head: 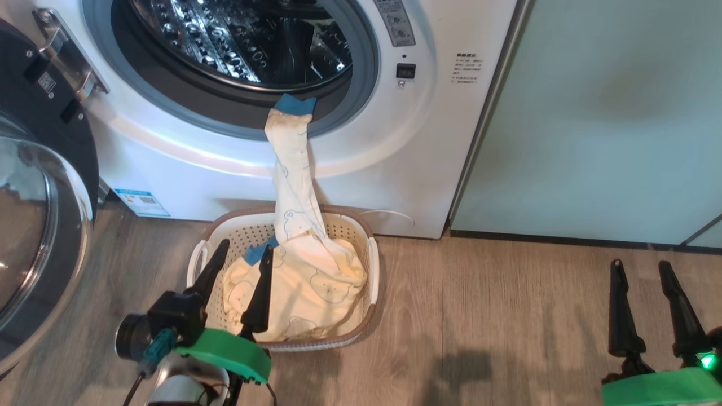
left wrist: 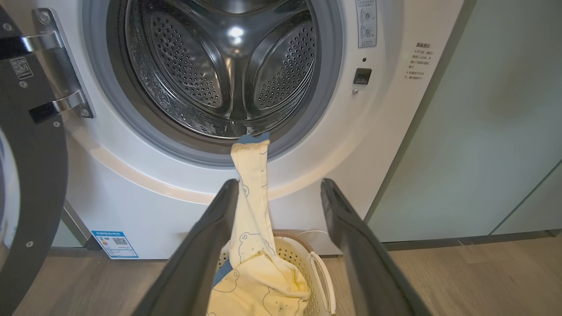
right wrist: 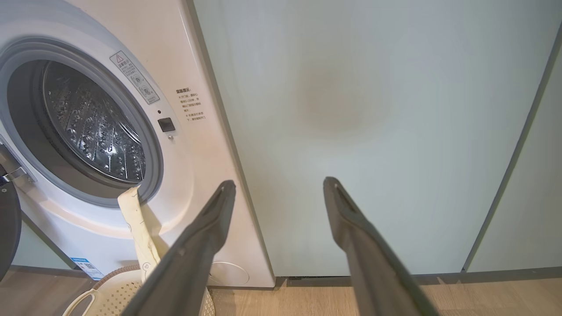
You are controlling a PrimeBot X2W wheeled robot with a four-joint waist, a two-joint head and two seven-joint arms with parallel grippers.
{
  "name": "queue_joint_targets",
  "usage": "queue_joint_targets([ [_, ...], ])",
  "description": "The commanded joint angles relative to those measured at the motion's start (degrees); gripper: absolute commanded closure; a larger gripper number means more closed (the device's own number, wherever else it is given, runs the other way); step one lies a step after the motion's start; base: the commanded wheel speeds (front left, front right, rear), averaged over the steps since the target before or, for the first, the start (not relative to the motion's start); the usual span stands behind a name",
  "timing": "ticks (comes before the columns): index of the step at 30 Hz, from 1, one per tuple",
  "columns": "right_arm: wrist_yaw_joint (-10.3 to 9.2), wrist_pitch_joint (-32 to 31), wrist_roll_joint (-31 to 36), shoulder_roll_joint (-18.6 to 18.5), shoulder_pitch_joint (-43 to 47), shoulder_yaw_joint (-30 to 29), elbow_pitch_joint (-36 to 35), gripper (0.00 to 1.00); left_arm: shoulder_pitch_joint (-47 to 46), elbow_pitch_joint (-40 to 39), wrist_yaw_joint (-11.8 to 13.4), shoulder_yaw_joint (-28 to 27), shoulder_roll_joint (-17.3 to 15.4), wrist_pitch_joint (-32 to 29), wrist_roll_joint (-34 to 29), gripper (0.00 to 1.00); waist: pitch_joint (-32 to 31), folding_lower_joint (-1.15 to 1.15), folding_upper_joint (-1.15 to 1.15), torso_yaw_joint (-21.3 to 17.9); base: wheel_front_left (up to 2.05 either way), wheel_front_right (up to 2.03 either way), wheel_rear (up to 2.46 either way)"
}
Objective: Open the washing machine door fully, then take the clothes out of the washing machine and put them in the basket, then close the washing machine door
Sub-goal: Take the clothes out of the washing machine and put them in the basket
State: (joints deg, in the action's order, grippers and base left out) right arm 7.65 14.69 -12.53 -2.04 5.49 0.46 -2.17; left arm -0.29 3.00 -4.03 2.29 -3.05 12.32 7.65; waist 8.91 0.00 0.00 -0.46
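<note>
The washing machine [head: 395,169] stands with its door [head: 39,186] swung wide to the left. A pale yellow garment [head: 293,186] hangs from the drum's grey rubber ring, its blue tip caught on the rim, and trails down into the basket [head: 369,265], where more yellow clothes [head: 304,293] lie bunched. My left gripper [head: 246,247] hovers open just above the basket's near left side, with nothing between its fingers. My right gripper [head: 641,265] stands open over the floor at the lower right. The left wrist view shows the steel drum [left wrist: 228,66] with no clothes inside and the garment [left wrist: 252,193] hanging past the left finger.
Pale green cabinet panels [head: 609,113] stand right of the machine. Wood-look floor [head: 496,316] spreads to the right of the basket. The open door's glass bowl bulges out at the left, close to my left arm.
</note>
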Motion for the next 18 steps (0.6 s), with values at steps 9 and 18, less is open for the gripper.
queue_joint_targets([
  [9,-0.16,0.3,0.3,-0.8,-2.9,1.2,-2.5,0.00,-5.4,0.7,0.2,-1.1,-1.1,0.6,1.0,0.00,3.7,0.00,0.00,0.5,0.00,0.00,0.00],
  [18,-0.16,0.3,0.1,-0.8,-5.1,1.3,-3.3,0.00,-11.9,8.3,-0.5,-1.0,-1.5,1.3,2.6,0.00,9.5,0.00,0.00,0.2,0.00,0.00,0.00],
])
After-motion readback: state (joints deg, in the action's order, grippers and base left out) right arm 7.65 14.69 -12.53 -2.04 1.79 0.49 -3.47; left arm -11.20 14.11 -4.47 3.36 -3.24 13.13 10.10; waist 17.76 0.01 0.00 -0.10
